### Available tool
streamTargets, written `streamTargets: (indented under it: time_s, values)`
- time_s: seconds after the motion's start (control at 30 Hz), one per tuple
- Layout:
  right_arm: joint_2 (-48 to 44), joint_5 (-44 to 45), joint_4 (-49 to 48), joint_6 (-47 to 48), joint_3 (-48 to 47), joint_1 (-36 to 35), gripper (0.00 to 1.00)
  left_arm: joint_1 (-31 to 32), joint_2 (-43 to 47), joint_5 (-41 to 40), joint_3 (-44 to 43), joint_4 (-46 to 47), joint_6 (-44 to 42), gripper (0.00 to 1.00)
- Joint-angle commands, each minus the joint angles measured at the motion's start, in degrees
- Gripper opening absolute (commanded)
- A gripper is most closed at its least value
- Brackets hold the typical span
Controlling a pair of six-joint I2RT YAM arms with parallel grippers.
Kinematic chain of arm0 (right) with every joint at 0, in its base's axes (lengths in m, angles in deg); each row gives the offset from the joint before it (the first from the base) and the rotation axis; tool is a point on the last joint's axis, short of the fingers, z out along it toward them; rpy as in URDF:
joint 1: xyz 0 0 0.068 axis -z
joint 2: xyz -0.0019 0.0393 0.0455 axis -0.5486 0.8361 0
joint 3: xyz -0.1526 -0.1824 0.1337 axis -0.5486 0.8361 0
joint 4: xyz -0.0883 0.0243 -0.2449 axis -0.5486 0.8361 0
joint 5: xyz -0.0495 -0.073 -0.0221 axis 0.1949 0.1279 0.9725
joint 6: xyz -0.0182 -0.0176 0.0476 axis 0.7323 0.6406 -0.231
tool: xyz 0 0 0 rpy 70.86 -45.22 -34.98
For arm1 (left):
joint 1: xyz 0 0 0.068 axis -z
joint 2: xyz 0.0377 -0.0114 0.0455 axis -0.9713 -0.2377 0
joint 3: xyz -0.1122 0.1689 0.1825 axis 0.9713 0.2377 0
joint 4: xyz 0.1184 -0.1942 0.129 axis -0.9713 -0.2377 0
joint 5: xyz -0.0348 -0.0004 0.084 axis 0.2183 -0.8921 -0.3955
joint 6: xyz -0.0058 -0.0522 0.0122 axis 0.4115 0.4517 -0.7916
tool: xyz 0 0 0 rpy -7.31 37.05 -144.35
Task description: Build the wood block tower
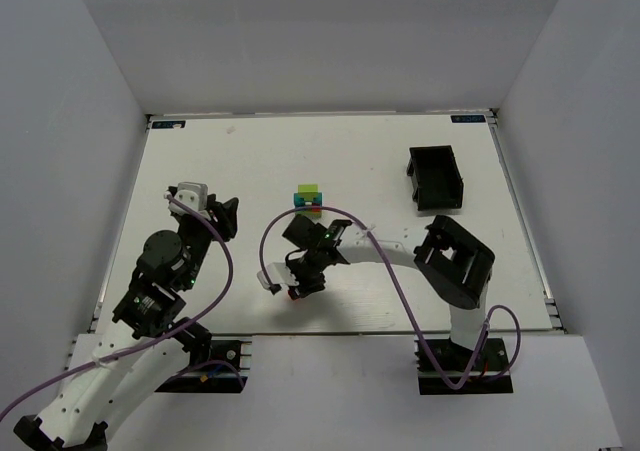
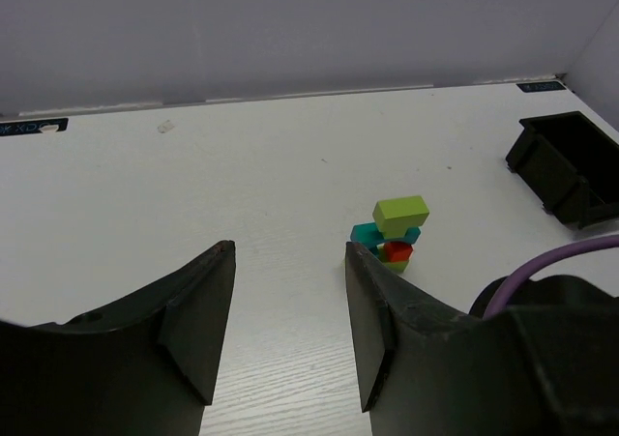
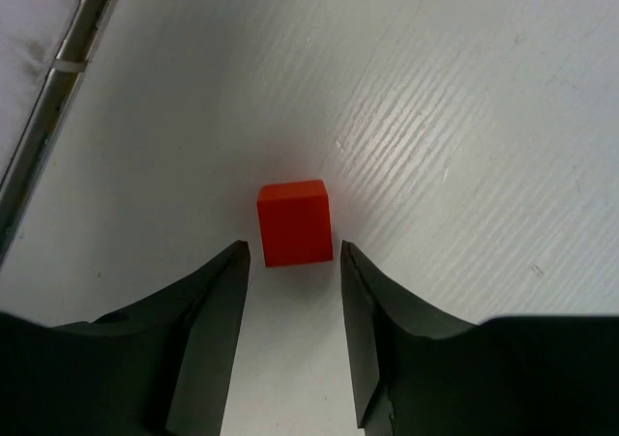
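Top external: I see the wood block tower (image 1: 309,199) standing mid-desk (image 1: 230,161), well apart from the black box (image 1: 436,178) at the far right.
Tower make-up (left wrist): lime-green cube (image 2: 401,214) on top, teal bar (image 2: 368,233) under it, a red piece (image 2: 397,251) below that, and a yellow-green sliver at the base. The lower layers are too small for me to sort further.
Loose block: one red cube (image 3: 294,222) lies flat on the desk, on the near side of the tower and apart from it.
Right gripper (image 3: 294,252): arm reaches leftward across the desk centre, pointed down at the red cube.
Right jaws: parted slightly wider than the cube. The tips flank its near edge with a thin gap each side; nothing gripped.
Left gripper (image 2: 288,247): raised over the left part of the desk, facing the tower.
Left jaws: wide apart, empty, bare desk between them.
Purple cable (image 2: 556,259): arcs across the lower right of the left wrist view.
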Motion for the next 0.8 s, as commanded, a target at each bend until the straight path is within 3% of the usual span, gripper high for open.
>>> streamTargets:
  time_s: [0.0,0.63,0.73,0.77]
  values:
    - [1.0,4.1,-2.4,-1.1,-2.5,-1.9,0.50,-0.2,0.1,-1.3,0.2,0.5,0.6,0.60]
    - [0.5,5.3,-1.2,-2.4,-3.0,-3.4,0.47,-0.2,-0.4,-0.7,0.2,0.5,0.6,0.59]
    - [0.8,5.3,-1.0,-2.6,-3.4,-3.3,0.27,-0.2,-0.4,-0.7,0.2,0.5,0.6,0.57]
    - [0.8,5.5,-0.6,-2.7,-3.5,-3.4,0.11,-0.2,-0.9,-0.7,0.2,0.5,0.6,0.56]
